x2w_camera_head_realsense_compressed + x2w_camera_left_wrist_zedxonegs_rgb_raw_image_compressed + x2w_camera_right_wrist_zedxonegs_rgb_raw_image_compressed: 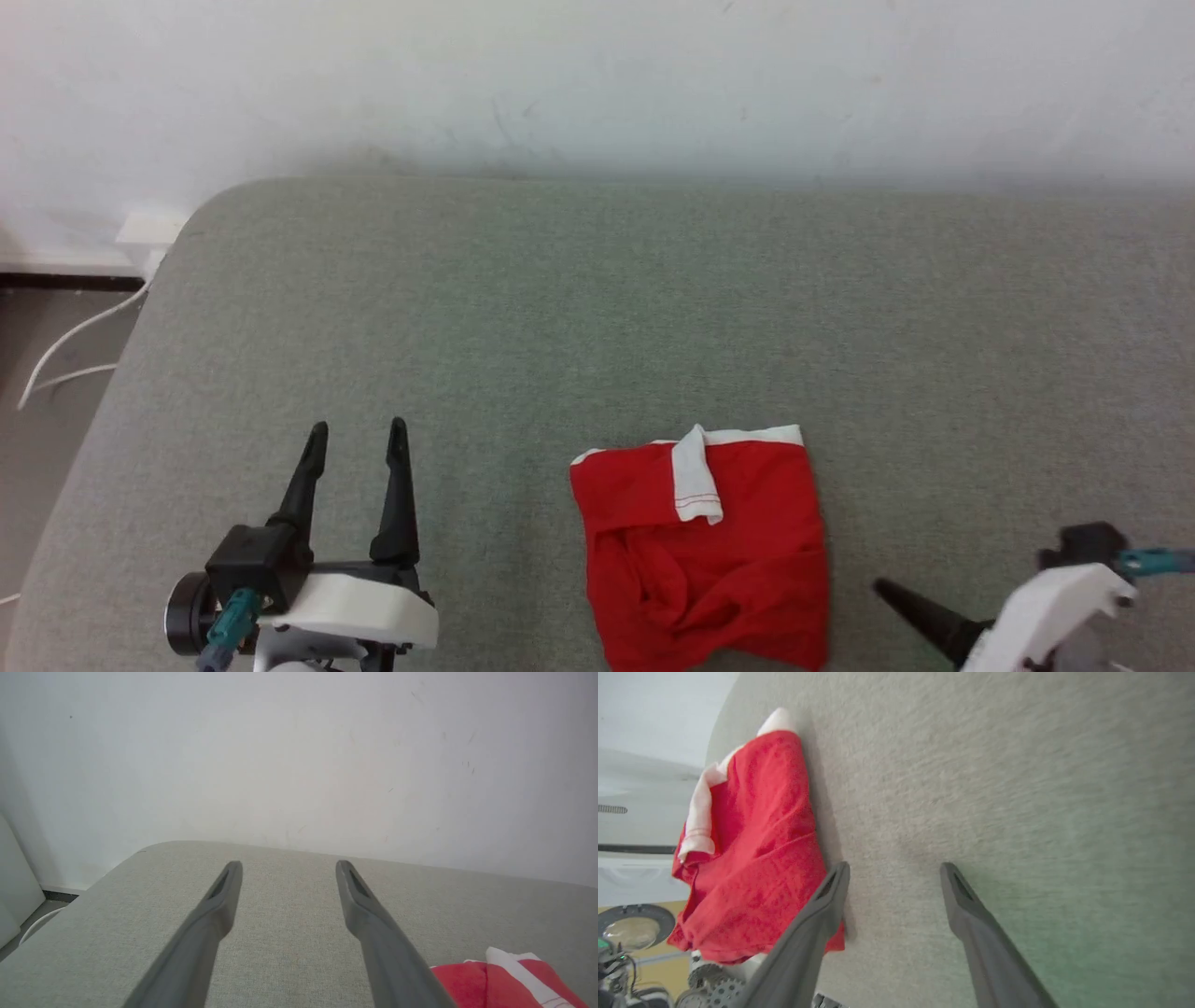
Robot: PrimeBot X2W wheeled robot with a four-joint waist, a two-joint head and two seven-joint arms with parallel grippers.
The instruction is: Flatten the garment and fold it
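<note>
The garment (700,551) is a bright red crumpled heap with a white band folded over its far edge, lying on the grey fabric surface (597,308) near the front. My left gripper (358,427) stands open to its left, well apart from it, fingers pointing away. The left wrist view has that gripper (288,863) open over bare fabric, with the garment (495,980) at the lower right. My right gripper (893,865) is open and low over the surface, just beside the garment's (756,849) edge with nothing between its fingers. One right finger (920,611) points at the garment from the right.
A white wall (597,84) runs behind the surface. The surface's rounded left corner drops to the floor, where a white socket block (149,229) and white cable (75,345) lie. Bare grey fabric stretches beyond and to both sides of the garment.
</note>
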